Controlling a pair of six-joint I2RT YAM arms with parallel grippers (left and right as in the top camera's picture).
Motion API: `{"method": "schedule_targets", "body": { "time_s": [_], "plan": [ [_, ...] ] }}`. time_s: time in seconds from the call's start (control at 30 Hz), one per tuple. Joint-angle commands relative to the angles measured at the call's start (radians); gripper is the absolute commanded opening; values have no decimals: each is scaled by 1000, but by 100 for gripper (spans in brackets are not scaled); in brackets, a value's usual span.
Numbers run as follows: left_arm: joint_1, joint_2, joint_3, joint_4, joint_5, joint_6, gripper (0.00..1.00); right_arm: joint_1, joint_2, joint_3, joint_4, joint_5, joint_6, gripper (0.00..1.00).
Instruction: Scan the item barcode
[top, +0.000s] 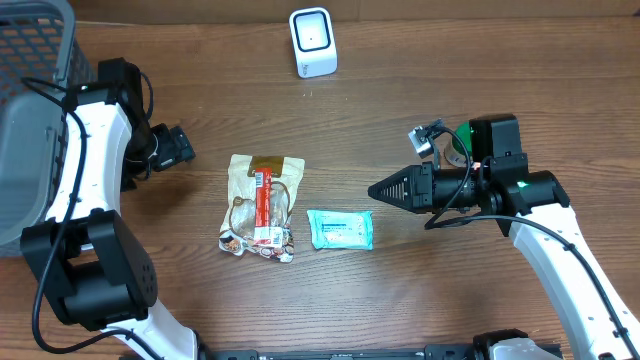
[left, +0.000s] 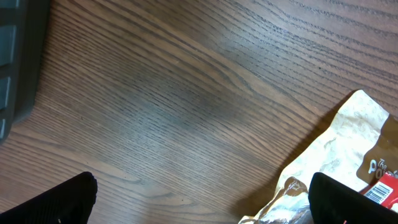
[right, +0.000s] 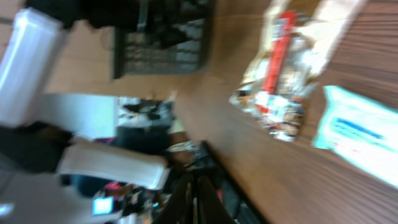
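Nothing is held yet, so the step in hand is reaching for an item. The left gripper (top: 182, 148) stands wide open and empty, and the snack bag (top: 262, 205) lies flat on the table just beside it, its crinkled edge close to one finger. The right gripper (top: 378, 190) is pinched shut on nothing and points at the teal packet (top: 340, 229). The next move is probably to close on the bag, then lift it to the scanner (top: 313, 41).

Snack bag (top: 262, 205) left of wipes packet (top: 340, 229), scanner (top: 312, 42) behind them, basket (top: 30, 70) far left
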Motion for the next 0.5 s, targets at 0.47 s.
{"method": "schedule_targets", "body": {
  "time_s": [0.47],
  "plan": [
    [-3,-19,14,1,-9,3,100,163,36,-29,-72,642,30,51]
  ]
}}
